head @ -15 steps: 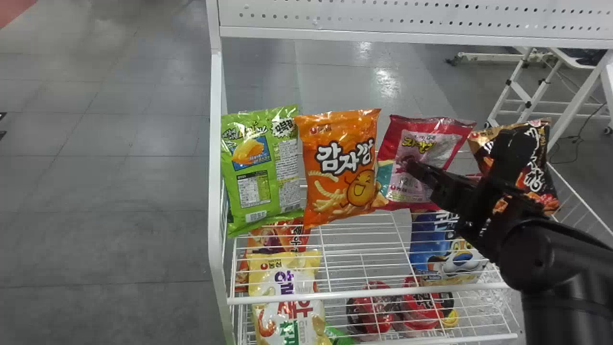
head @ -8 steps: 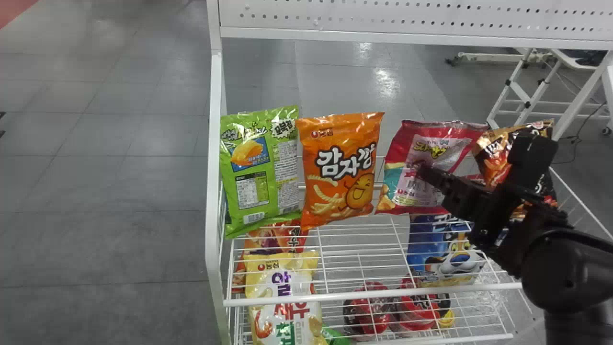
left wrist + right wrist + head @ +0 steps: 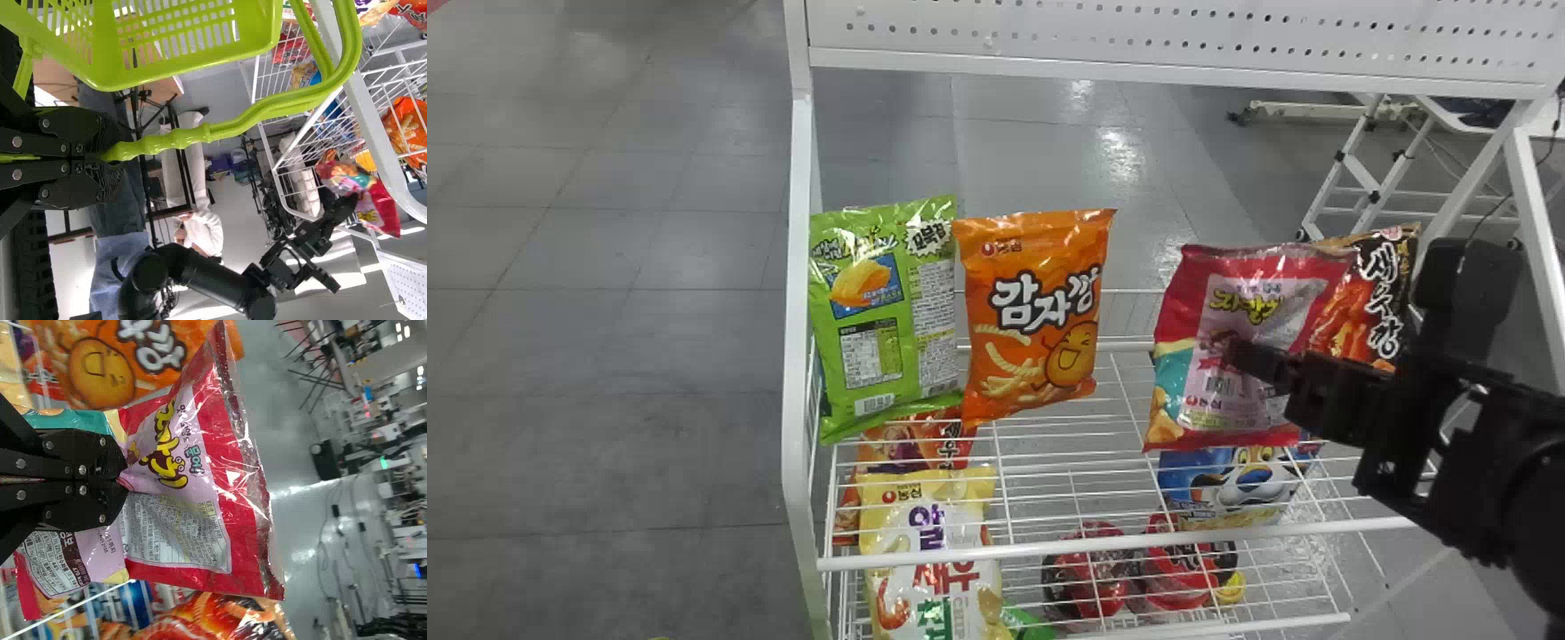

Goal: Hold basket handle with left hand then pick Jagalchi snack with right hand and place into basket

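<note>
In the head view the Jagalchi snack (image 3: 1249, 302) hides parts of the dark snack bag (image 3: 1383, 293) and the blue bag (image 3: 1183, 480). The red packs (image 3: 1094, 569), crossed by shelf wires, are perhaps noodle bowls. The left wrist view's edge cuts off the basket (image 3: 105, 70). In the right wrist view, the room behind (image 3: 393, 540) is blurred.

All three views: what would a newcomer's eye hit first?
Probably the red-and-pink snack bag, held by the right gripper above the wire shelf. Next, the lime-green basket in the left wrist view, its handle clamped by the left gripper. Then the orange bag and green bag, side by side in the head view.
</note>
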